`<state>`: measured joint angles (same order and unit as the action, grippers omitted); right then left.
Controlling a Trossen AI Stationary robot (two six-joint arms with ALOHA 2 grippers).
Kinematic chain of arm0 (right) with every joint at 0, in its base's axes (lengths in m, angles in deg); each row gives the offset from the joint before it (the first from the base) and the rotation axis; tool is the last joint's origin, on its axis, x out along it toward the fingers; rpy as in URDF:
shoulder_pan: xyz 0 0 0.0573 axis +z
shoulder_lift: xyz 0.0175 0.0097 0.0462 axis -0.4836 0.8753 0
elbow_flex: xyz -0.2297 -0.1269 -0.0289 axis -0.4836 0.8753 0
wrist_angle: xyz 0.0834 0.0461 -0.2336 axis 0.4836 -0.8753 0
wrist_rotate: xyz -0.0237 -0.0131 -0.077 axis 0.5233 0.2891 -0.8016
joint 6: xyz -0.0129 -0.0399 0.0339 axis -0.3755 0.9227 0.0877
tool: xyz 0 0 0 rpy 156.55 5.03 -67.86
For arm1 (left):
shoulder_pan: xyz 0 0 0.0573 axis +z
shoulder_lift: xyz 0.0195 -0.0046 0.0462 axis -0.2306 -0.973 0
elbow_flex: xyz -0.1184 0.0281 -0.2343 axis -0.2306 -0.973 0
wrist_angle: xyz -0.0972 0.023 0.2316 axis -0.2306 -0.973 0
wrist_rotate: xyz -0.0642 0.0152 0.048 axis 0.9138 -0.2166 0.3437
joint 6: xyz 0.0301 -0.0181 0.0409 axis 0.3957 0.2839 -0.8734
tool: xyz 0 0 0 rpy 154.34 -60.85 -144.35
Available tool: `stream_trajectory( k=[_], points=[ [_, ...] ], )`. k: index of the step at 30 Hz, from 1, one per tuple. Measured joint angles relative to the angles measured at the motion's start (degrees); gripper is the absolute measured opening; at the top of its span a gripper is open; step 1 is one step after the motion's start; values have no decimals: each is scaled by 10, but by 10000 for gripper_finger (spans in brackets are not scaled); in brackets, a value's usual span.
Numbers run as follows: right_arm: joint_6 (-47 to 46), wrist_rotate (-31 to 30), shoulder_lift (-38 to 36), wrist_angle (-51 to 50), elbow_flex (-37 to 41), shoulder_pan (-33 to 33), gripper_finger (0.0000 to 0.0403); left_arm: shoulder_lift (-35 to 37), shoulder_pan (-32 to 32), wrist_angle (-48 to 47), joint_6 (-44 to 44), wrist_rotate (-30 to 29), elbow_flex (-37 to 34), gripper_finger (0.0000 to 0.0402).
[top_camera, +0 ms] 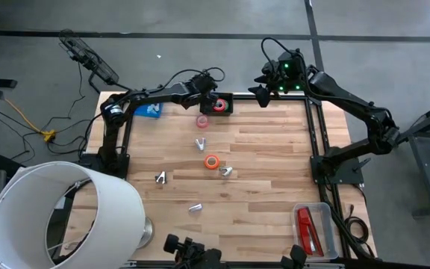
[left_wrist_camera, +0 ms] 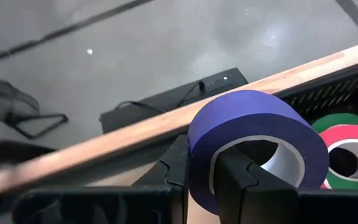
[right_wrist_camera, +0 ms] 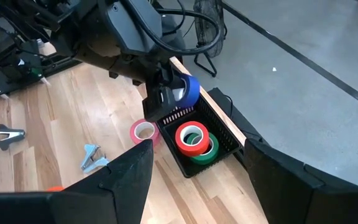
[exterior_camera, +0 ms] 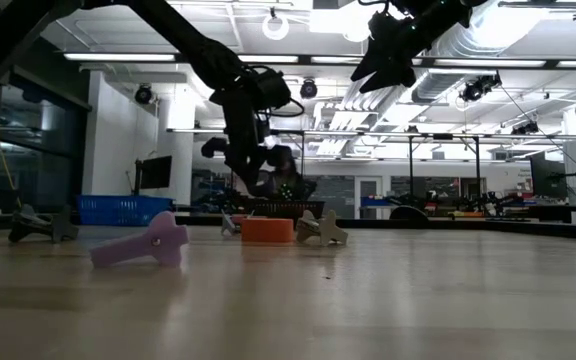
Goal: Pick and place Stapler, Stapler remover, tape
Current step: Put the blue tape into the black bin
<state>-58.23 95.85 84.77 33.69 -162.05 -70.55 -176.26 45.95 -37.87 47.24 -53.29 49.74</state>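
Purple tape (left_wrist_camera: 253,130) clamped in left gripper (left_wrist_camera: 201,171); right gripper (right_wrist_camera: 194,177) apart over wooden table (top_camera: 267,149).

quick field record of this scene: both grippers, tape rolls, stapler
left gripper: shut on purple tape roll, above black basket
right gripper: open, empty, raised at table's far edge
in basket: red roll on green roll
on table: pink roll, orange roll
stapler: in clear bin, near right corner

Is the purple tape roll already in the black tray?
No. The left tool holds the purple tape roll above the black tray.
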Motion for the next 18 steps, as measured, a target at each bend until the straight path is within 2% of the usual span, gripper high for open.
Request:
stream_trajectory(
  k=[8, 13, 18],
  points=[
    [-1, 0, 0, 0, 0, 0, 243, -17, 0, -13, 59, 30, 0, 35],
    [-1, 0, 0, 0, 0, 0, 243, -25, 0, -19, 62, 43, -1, 37],
    [-1, 0, 0, -1, 0, 0, 243, -25, 0, -12, 60, 45, 0, 81]
  ],
)
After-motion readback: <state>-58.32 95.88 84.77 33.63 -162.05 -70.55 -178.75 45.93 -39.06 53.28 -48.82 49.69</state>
